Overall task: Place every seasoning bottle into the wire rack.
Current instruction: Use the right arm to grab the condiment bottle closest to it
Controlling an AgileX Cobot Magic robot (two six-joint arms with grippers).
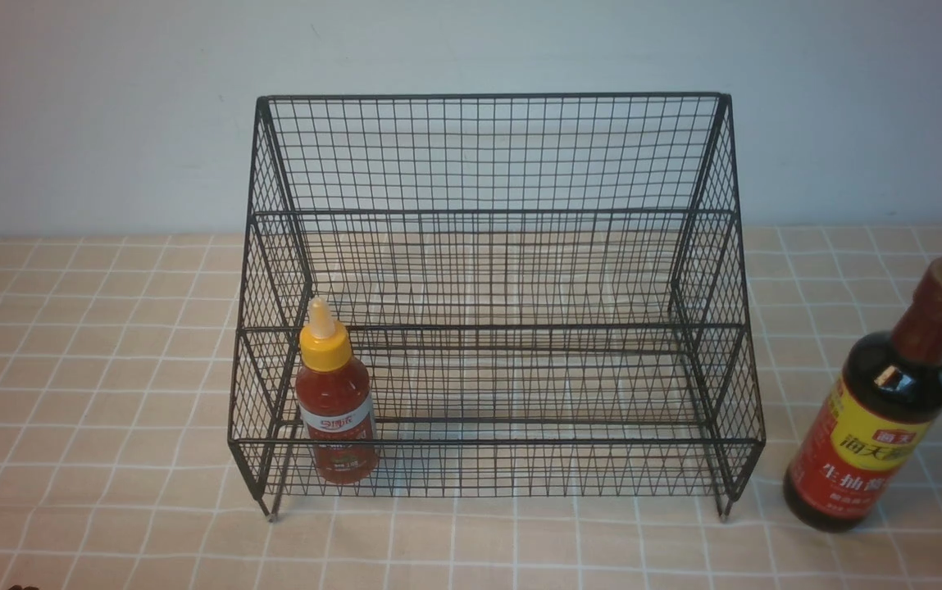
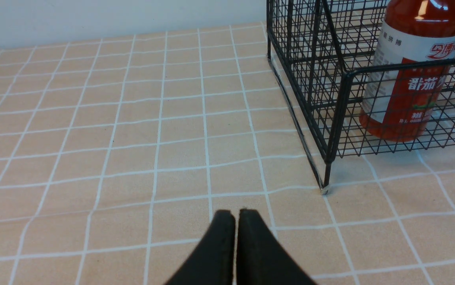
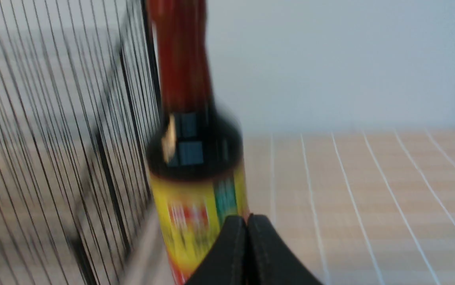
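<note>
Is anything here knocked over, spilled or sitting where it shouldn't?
Nothing is spilled or broken. Only the soy-sauce bottle looks out of place: it stands outside the wire rack, to its right, while the red-sauce bottle already stands inside the lower tier's left end.

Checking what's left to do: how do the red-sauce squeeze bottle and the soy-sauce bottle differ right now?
Place: the red-sauce bottle stands inside the wire rack, in its lower tier at the left end; the soy-sauce bottle stands on the tablecloth right of it.
Size: the soy-sauce bottle is taller than the red-sauce bottle.
Look: yellow nozzle cap on the red-sauce bottle, brown-red cap on the soy-sauce bottle.
Both stand upright.
</note>
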